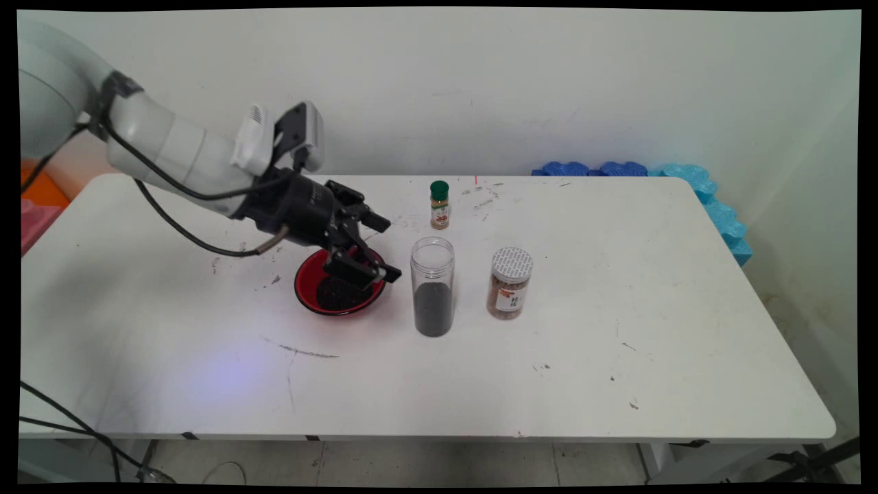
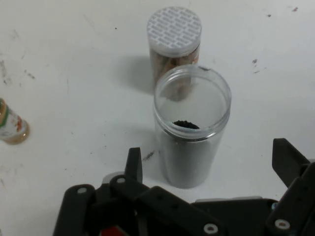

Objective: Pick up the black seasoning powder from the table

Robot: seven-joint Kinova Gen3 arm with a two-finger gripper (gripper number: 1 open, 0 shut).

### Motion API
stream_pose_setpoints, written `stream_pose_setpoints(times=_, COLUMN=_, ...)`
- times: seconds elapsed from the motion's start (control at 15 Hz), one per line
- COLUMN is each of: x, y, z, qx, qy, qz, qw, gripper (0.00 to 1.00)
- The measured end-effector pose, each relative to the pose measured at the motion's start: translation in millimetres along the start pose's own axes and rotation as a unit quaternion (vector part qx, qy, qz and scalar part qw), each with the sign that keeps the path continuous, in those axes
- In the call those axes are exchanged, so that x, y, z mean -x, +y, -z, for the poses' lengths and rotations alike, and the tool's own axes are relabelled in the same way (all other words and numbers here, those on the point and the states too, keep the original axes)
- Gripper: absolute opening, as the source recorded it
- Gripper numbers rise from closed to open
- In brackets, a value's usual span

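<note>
1. Gripper (image 1: 384, 248) hung over the far-right rim of a red bowl (image 1: 306, 296), pointing right toward the jars. Its fingers were spread wide with nothing between them; in the hand view the two fingertips (image 2: 134, 162) stood well apart with the clear jar showing between, just beyond them.
2. Red bowl sat on the white table (image 1: 651, 288), left of centre. Dark granular stuff lay inside it. The gripper's linkage covered the bowl's upper right part in the main view.
3. Clear open jar (image 1: 433, 287) stood upright just right of the bowl, no lid, roughly the lower half filled with dark contents. It was the nearest thing ahead of the gripper, not touched. In the hand view it (image 2: 192, 129) sat right in front, between the fingers' lines but beyond their tips.
4. Jar with a white patterned lid (image 1: 510, 283) stood upright just right of the clear jar, brownish contents, label on front. From the hand view it (image 2: 174, 42) was directly behind the clear jar, partly hidden by it.
5. Small spice bottle with green cap (image 1: 439, 204) stood upright farther back, behind the clear jar and apart from it. Hand view caught only part of it (image 2: 11, 125) at the left edge.
6. Blue foam pieces (image 1: 699, 189) lined the table's far-right corner against the wall.
7. Black cables (image 1: 185, 230) hung from the arm above the table's left part.
</note>
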State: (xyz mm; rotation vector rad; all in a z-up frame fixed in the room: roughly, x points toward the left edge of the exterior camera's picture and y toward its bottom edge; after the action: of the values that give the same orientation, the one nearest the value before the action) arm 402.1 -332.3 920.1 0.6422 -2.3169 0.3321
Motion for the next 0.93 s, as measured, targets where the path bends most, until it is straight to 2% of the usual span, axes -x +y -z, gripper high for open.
stream_pose_setpoints(times=0.93, x=15.0, y=3.1, z=-57.7, qx=0.001, qy=-0.007, qz=0.004, qw=1.0000, gripper=1.00)
